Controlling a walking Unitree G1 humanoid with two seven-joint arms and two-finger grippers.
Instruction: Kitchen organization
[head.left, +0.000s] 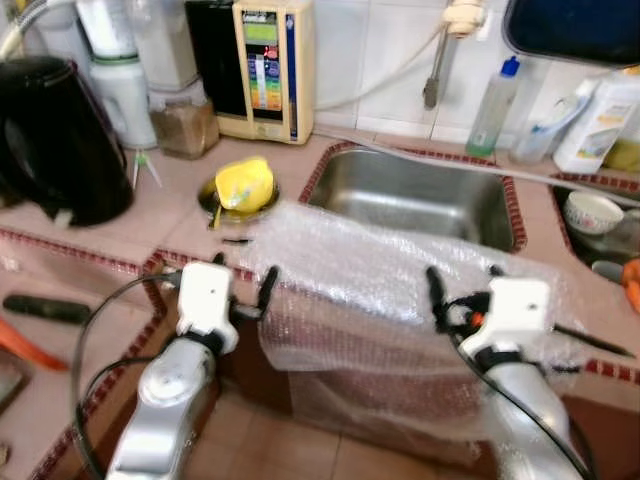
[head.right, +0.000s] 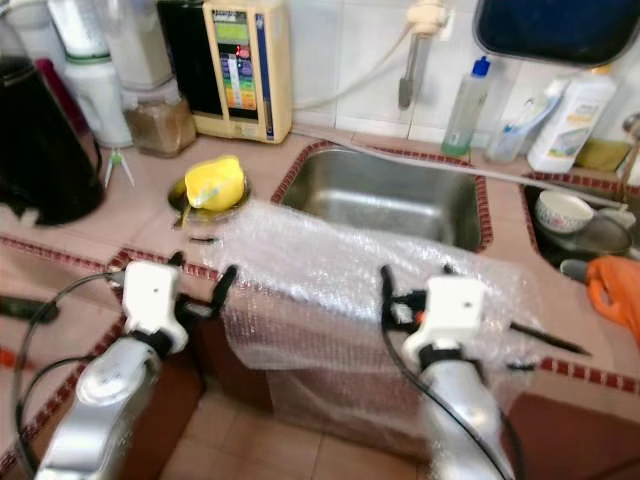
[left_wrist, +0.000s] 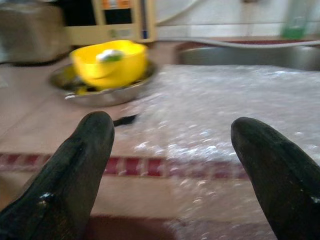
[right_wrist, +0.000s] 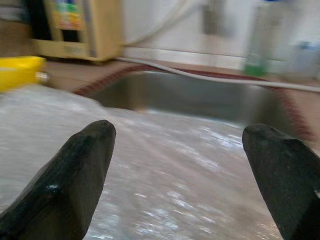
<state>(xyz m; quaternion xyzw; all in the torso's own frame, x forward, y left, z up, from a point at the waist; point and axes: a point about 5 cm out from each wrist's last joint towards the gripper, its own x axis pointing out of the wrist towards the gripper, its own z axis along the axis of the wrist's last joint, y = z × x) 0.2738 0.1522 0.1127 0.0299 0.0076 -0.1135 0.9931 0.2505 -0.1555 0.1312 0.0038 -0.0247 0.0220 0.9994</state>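
while labels blur unreadable, both end effectors (head.left: 245, 290) (head.left: 465, 290) splayed, the right one over bubble wrap (head.left: 380, 280)

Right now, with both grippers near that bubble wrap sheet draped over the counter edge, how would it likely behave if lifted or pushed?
The bubble wrap sheet hangs limp over the counter edge, so it would probably flop and sag. It looks thin and see-through, so likely very light. Pushed by the left gripper or right gripper, it would probably crumple.

Bubble wrap (head.left: 380, 290) draped over counter edge (head.left: 120, 262), before sink (head.left: 420, 190).
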